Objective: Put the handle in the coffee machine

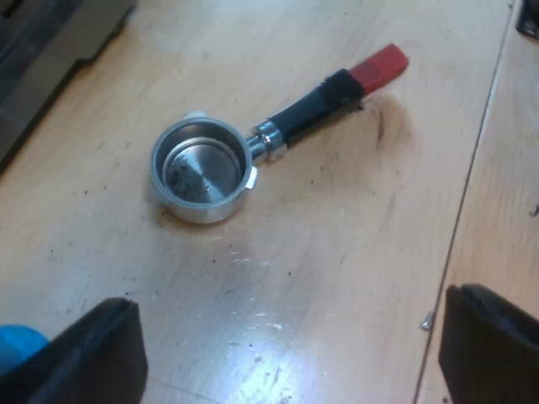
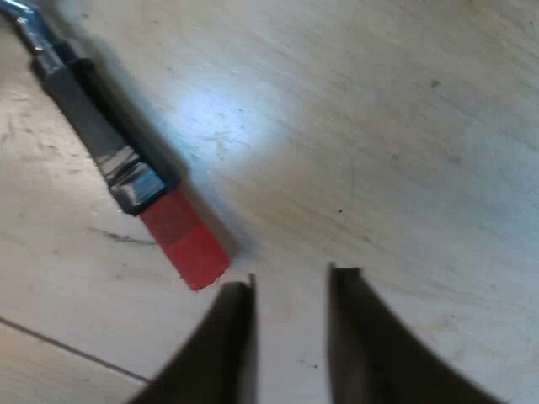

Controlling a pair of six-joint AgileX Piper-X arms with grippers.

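Holder (image 1: 202,168): loose on tabletop (image 1: 320,278), ungrasped. Right gripper (image 2: 292,278): part-open, empty, just beside red end (image 2: 185,244). Left gripper (image 1: 286,353): wide open, empty. Step, likely: approach; next needs grip on handle (image 1: 312,114).

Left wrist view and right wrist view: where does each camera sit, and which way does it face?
Left wrist view: on the left arm, facing down at the holder lying on the table; open left pincer shows.
Right wrist view: on the right arm, facing down near the red end; open right pincer shows.
Shared: the holder's handle.
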